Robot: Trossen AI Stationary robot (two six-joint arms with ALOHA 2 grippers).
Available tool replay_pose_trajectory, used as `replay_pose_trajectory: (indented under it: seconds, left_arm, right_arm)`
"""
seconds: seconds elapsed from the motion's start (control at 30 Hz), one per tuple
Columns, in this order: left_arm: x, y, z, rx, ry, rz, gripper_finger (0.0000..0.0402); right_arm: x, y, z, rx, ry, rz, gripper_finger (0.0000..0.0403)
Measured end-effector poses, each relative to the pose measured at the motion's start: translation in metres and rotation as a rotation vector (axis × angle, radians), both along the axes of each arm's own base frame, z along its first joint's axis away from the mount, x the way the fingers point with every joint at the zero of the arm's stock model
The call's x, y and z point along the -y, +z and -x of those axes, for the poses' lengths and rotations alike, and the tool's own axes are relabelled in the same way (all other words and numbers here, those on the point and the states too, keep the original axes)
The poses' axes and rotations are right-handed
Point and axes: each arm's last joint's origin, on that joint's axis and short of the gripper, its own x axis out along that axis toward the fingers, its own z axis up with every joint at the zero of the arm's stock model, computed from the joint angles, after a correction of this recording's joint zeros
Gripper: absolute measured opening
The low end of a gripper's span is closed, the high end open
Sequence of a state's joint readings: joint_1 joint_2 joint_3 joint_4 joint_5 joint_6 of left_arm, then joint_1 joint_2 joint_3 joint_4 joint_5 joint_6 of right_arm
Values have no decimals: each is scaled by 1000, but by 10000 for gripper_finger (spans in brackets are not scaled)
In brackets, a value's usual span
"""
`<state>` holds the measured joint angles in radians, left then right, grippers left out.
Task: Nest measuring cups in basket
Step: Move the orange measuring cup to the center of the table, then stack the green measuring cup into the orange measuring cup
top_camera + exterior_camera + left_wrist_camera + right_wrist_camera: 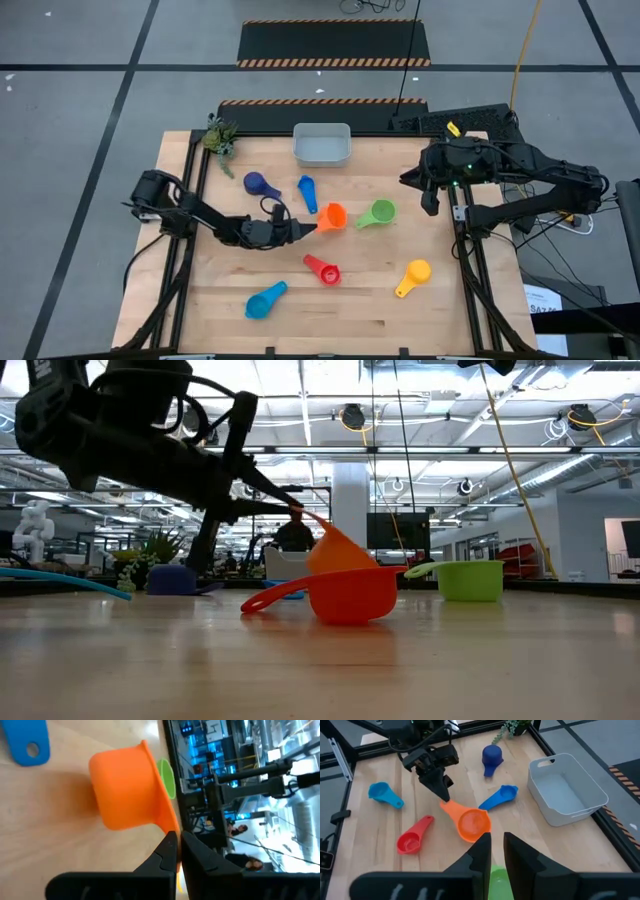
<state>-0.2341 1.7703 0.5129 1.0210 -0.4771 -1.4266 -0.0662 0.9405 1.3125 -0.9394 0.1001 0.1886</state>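
Currently the left gripper (pixel 308 228) is clamped shut on the handle of the orange measuring cup (pixel 332 216), mid-worktop; in the low view the cup sits tilted, handle end raised, bowl edge seemingly on the wood. Judged: first pick just under way.

Progress: nothing nested yet. The basket (pixel 321 144), far centre, holds no cup. Six cups lie loose:
- navy cup (pixel 259 184), left of the basket and nearer
- blue cup (pixel 307 192), just beside the orange one, on its far left
- green cup (pixel 379 213), right of orange
- red cup (pixel 323 269), near centre
- yellow cup (pixel 413 275), near right
- light blue cup (pixel 266 300), near left

Left to do: all seven into the basket, presumably largest first.

The right gripper (pixel 430 203) hangs over the right edge of the worktop, idle, fingers narrow with a slit between, holding nothing.

Surface: pale wooden plank worktop (pixel 370 310) in a black frame; small green plant (pixel 220 137) at the far left corner. Room: grey floor with hazard-striped mats beyond; open hall with ceiling lights, people at a distance.
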Motion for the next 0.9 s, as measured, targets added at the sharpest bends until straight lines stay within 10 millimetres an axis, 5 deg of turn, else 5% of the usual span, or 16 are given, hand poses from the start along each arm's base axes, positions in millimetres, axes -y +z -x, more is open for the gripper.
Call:
replay_pose_trajectory:
  seconds: [0.17,0.57,0.9]
  left_arm:
    - [0,-6,1,-39,34,14,24]
    - [-2,-23,8,-181,92,148,173]
    - [-2,-21,9,-194,85,133,242]
  right_arm:
    - [0,-2,2,-31,8,8,45]
    - [0,-6,1,-62,32,37,45]
    - [-5,-71,-22,-340,199,-118,60]
